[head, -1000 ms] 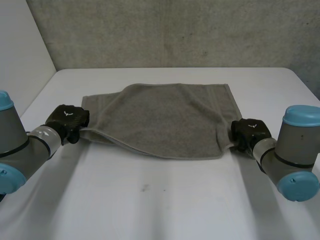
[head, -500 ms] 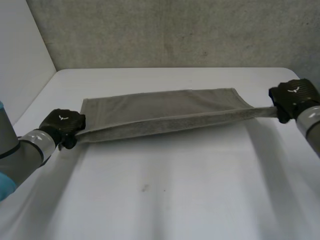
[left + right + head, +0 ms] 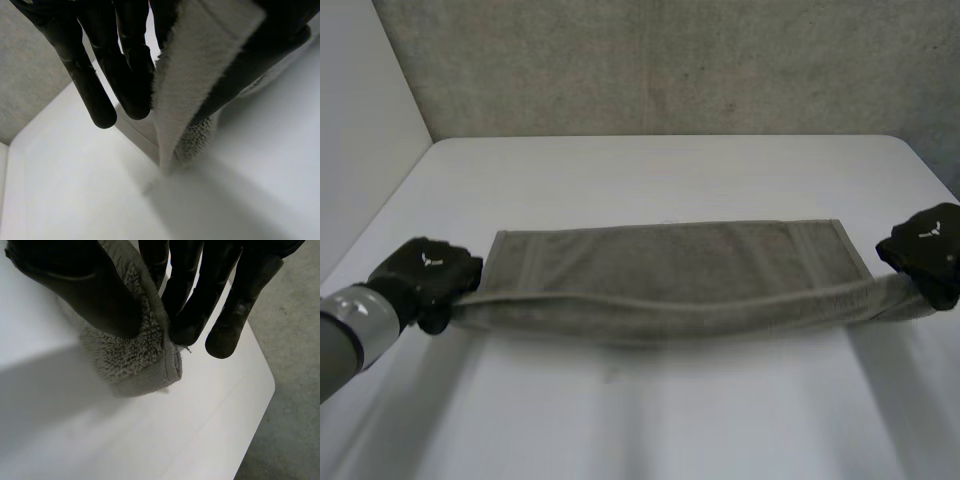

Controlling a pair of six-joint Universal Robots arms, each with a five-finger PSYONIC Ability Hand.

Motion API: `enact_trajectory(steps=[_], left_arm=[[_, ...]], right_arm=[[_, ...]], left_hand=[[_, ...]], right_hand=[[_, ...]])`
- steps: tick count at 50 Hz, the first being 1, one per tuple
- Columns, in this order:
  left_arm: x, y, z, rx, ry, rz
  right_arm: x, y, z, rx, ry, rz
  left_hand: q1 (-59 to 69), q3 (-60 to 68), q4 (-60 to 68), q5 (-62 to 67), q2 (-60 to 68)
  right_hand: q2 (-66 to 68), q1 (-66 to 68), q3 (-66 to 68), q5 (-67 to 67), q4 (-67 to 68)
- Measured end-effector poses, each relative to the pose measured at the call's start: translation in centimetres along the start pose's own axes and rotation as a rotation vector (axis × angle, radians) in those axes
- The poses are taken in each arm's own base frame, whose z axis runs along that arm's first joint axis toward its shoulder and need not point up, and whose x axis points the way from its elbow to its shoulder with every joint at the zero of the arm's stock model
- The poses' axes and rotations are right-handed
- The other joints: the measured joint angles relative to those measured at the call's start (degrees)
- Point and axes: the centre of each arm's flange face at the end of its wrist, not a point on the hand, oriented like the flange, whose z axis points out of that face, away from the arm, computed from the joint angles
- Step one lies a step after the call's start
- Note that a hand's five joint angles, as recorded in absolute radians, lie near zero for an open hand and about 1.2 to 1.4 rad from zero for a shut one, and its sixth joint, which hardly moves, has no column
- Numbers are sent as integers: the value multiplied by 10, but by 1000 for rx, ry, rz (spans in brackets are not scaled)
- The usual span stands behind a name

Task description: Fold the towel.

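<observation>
1. One white desk [image 3: 650, 430] carries everything I am working with.
2. One grey-brown towel [image 3: 660, 265] stretches sideways across the middle of the desk. Its far part lies flat, and its near edge is drawn into a slightly sagging band between the two hands.
3. At the towel's left end, my left robot hand [image 3: 425, 280] pinches the near edge. Its wrist view shows the cloth clamped between thumb and one finger, with the other fingers straight beside it.
4. At the right end, my right robot hand [image 3: 925, 250] pinches the bunched corner, thumb pressing the terry cloth against its fingers well above the desk.
</observation>
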Motion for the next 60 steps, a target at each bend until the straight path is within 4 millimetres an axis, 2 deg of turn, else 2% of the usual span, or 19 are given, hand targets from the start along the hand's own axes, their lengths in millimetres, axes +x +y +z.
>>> enact_trajectory(steps=[4, 9, 13, 21, 28, 34, 35, 37, 38, 41, 45, 53, 60], left_arm=[[-7, -5, 31, 38, -11, 15], [-12, -10, 84, 79, -8, 22], [-15, -12, 118, 103, -8, 1], [-22, -21, 166, 169, -24, -53], [-24, -24, 198, 208, -33, -57], [-20, -21, 213, 209, -27, -53], [-18, -20, 216, 206, -26, -52], [-16, -17, 222, 196, -30, -52], [-15, -16, 223, 192, -33, -52], [-13, -12, 228, 165, -62, -53], [-15, -11, 229, 140, -103, -55], [-21, -25, 216, 136, -134, -71], [-23, -42, 181, 121, -103, -151]], right_arm=[[5, -1, 28, 3, 9, 12], [8, -5, 75, -16, 32, 30], [8, -8, 105, -17, 53, 44], [9, -20, 154, 51, 122, 78], [6, -26, 187, 74, 187, 72], [4, -28, 202, 78, 225, 64], [4, -28, 205, 81, 230, 63], [3, -28, 211, 89, 238, 60], [2, -29, 212, 91, 239, 59], [0, -31, 218, 113, 251, 54], [2, -36, 223, 154, 284, 53], [22, -52, 219, 240, 378, 66], [39, -59, 191, 250, 367, 166]], left_hand=[[0, 0, 0, 0, 0], [0, 0, 0, 0, 0], [0, 0, 0, 0, 0], [0, 0, 0, 0, 0], [0, 0, 0, 0, 0], [0, 0, 0, 0, 0], [-23, -24, -24, -18, -24], [-160, -169, -158, -150, -171], [-202, -212, -201, -193, -215], [-479, -493, -499, -489, -500], [-571, -580, -580, -563, -581], [-589, -599, -599, -574, -601], [-592, -601, -602, -576, -602]], right_hand=[[0, 0, 0, 0, 0], [0, 0, 0, 0, 0], [0, 0, 0, 0, 0], [0, 0, 0, 2, 0], [0, 0, 0, 2, 0], [-4, -2, -3, -5, -5], [-49, -46, -47, -55, -51], [-271, -264, -262, -267, -254], [-319, -311, -297, -316, -299], [-585, -576, -576, -605, -574], [-627, -629, -625, -637, -618], [-627, -630, -625, -637, -618], [-627, -631, -625, -637, -618]])
